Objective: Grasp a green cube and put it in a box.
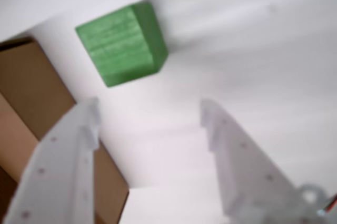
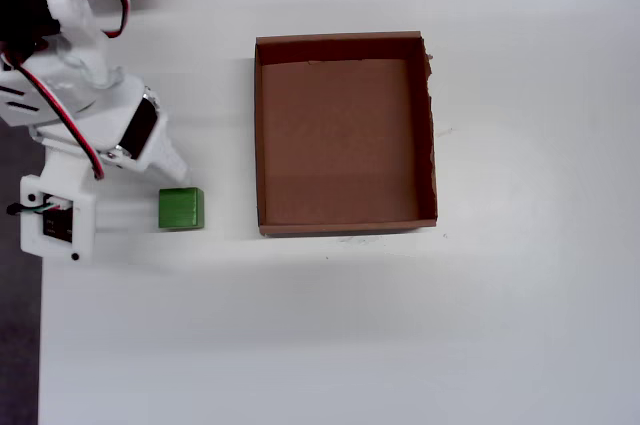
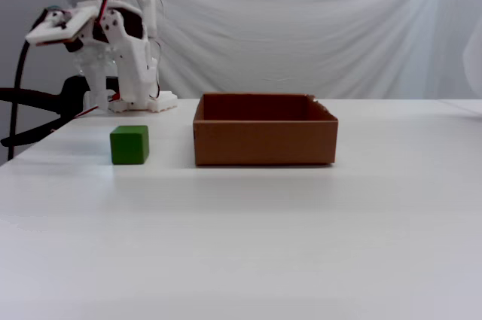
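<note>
The green cube (image 2: 181,209) sits on the white table (image 2: 330,335) near its left edge in the overhead view, resting flat and free of contact with anything else. It is a small block of bright, even green; faint parallel grain lines run across its faces in the wrist view (image 1: 122,44), and its edges look clean and square. In the fixed view (image 3: 129,144) one face shows slightly darker than the top. The box (image 2: 262,135) stands just to the right of the cube in the overhead view, a clear strip of table between them. It is a shallow brown cardboard tray, roughly square, with low walls and a ragged right-hand rim; nothing lies inside it. The gripper (image 1: 150,116) is spread, its two white fingers (image 1: 71,145) apart with bare table showing between them, and it holds nothing. In the wrist view the cube lies beyond the fingertips, not between them. In the overhead view the white arm (image 2: 80,85) reaches over the table's left edge, its gripper end just left of the cube.
</note>
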Available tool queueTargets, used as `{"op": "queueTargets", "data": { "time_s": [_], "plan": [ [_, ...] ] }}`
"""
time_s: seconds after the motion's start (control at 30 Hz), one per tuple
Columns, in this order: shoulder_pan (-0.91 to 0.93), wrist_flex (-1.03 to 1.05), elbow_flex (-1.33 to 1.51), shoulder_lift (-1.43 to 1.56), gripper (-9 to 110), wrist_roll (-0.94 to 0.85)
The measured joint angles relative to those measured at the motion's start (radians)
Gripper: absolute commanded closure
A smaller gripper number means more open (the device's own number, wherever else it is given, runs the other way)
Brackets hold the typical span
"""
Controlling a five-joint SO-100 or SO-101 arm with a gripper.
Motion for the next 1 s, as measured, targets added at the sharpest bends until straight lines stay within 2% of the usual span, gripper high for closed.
{"op": "queueTargets", "data": {
  "time_s": [0.2,1.0],
  "plan": [
    [-0.014,-0.051,-0.043,-0.091,76,-0.083],
    [-0.072,-0.114,-0.109,-0.239,76,-0.092]
  ]
}}
